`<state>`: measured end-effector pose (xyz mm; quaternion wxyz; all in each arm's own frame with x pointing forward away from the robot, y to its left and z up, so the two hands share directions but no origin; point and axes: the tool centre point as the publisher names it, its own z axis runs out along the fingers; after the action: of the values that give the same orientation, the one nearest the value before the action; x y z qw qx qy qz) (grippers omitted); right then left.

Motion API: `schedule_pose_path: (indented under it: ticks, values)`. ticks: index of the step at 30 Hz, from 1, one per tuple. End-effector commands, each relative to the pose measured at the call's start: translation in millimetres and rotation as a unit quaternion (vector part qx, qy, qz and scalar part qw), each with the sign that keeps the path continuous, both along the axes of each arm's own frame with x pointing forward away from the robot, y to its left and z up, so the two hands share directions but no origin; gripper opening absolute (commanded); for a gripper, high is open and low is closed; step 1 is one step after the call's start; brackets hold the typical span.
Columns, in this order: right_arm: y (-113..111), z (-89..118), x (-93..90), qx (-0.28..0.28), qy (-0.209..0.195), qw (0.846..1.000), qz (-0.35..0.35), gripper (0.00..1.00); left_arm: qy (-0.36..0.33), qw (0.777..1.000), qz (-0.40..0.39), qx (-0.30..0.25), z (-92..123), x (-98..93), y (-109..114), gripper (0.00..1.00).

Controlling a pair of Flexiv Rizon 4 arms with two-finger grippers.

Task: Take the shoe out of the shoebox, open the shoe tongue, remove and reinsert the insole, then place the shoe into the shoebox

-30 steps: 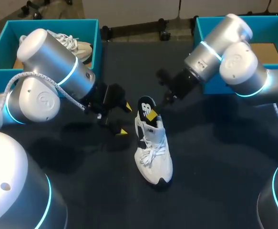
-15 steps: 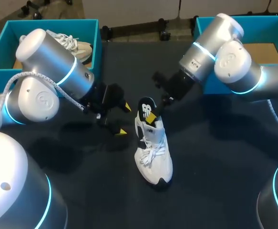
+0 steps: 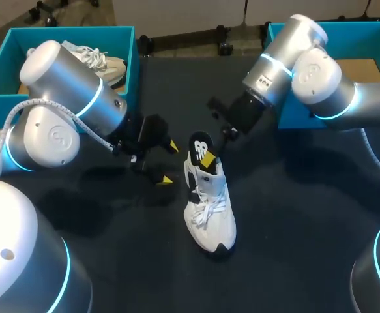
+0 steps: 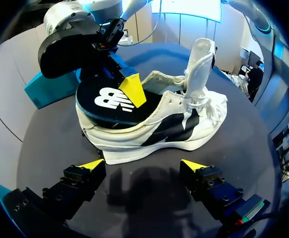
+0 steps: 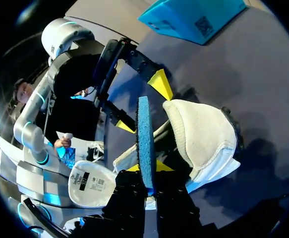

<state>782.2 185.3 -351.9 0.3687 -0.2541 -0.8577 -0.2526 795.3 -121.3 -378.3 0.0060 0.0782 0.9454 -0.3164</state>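
Pinching the heel end of the insole (image 5: 144, 134), the right claw (image 5: 147, 169) has both tips pressed on it from either side. The insole's front still sits inside the shoe (image 3: 209, 208) and its back rides above the heel collar. The tongue (image 4: 201, 64) stands upright, so the opening is free.

The left claw (image 4: 142, 166) is spread wide and holds nothing, its tips low at the shoe's side, near it but apart.

I judge the insole should travel along the shoe's length, not sideways, or it may buckle or tip the shoe. Closing the left claw on the sole would steady it.

The shoe stands mid-table (image 3: 294, 228), outside both boxes. The left box (image 3: 66, 29) holds a second shoe (image 3: 102, 63). The right box (image 3: 372, 26) shows a brown floor, part hidden by the arm.
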Motion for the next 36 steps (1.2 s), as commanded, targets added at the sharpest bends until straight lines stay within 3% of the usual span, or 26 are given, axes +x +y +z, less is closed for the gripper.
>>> schedule_pose_path:
  ticks: [1, 16, 18, 19, 26, 36]
  values:
    - [3, -6, 2.7, -0.003, 0.019, 1.0, 0.01, 0.0, -0.001, 1.0, -0.001, -0.003, -2, -0.8, 1, 1.0]
    - [0, -19, -15.0, -0.01, 0.034, 0.999, 0.006, 0.0, -0.003, 1.0, -0.008, 0.002, 0, 4.0, 1, 1.0]
    - [0, -16, -12.8, -0.01, 0.027, 1.0, 0.001, 0.12, -0.003, 1.0, -0.01, 0.002, 0, 4.6, 1, 1.0]
    - [-1, -13, -10.4, -0.009, 0.021, 1.0, -0.001, 0.29, -0.004, 1.0, -0.011, 0.002, 1, 5.3, 0, 1.0]
    - [3, 3, -0.2, -0.011, -0.006, 1.0, 0.0, 0.41, -0.005, 1.0, -0.013, 0.002, 1, 7.2, -1, 1.0]
    - [4, 11, 10.9, -0.009, -0.027, 1.0, -0.005, 0.38, -0.004, 1.0, -0.009, 0.003, 1, 7.4, 0, 1.0]
